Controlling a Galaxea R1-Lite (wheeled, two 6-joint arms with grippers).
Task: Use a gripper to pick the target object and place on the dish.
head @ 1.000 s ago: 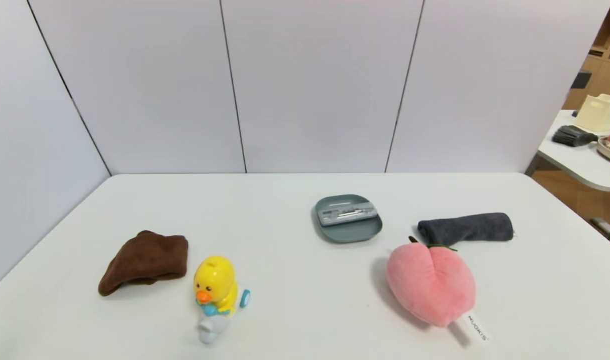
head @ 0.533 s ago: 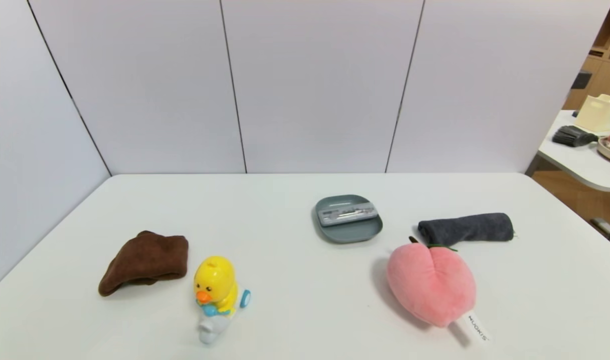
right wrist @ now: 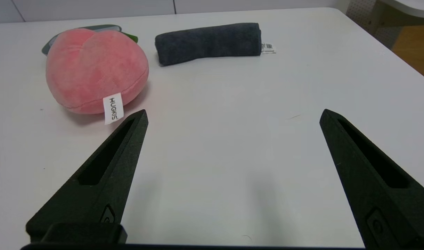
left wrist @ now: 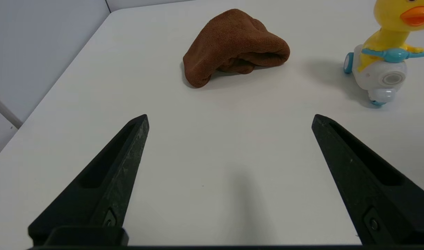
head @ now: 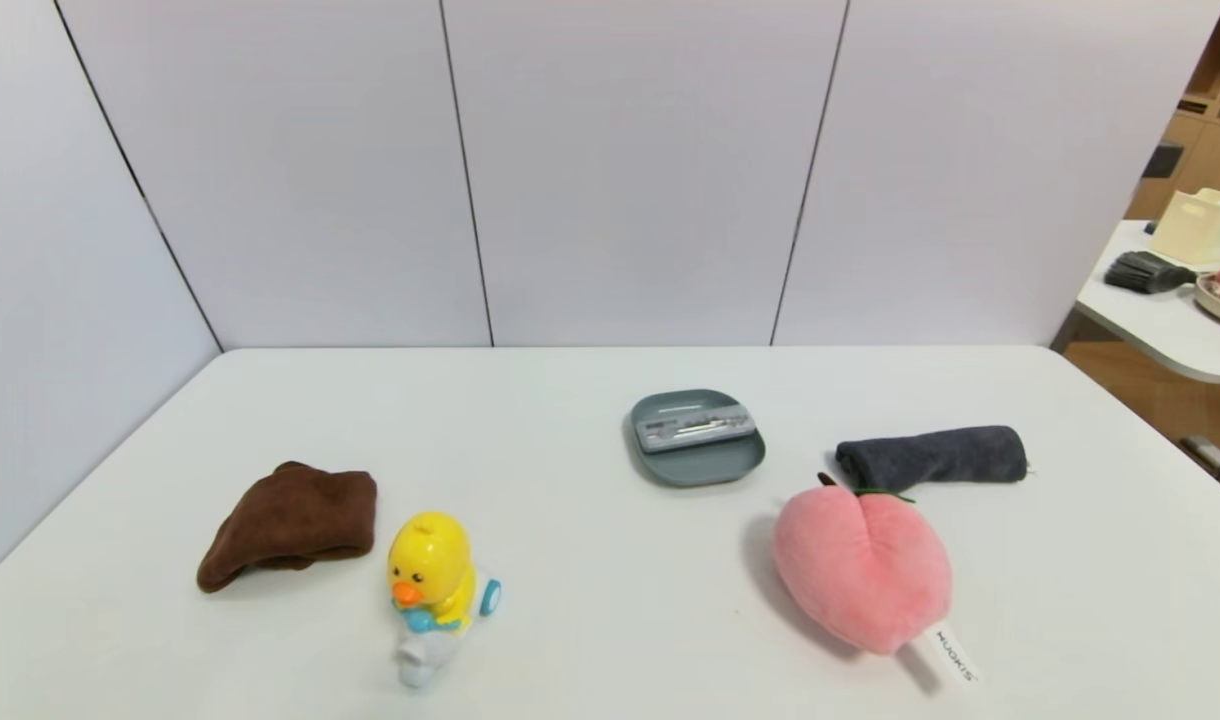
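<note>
The silver-grey flat case, the target object (head: 694, 431), lies inside the grey-blue dish (head: 700, 467) near the middle of the white table. No arm shows in the head view. In the left wrist view my left gripper (left wrist: 230, 118) stands open over bare table near the front left, with nothing between its fingers. In the right wrist view my right gripper (right wrist: 233, 114) is open too, above bare table at the front right, close to the plush peach. Behind that peach only a sliver of the dish (right wrist: 48, 44) shows.
A brown cloth (head: 290, 522) and a yellow duck toy (head: 432, 590) sit at the front left. A pink plush peach (head: 862, 568) and a rolled dark grey cloth (head: 932, 456) lie at the right. White panels wall the back and left.
</note>
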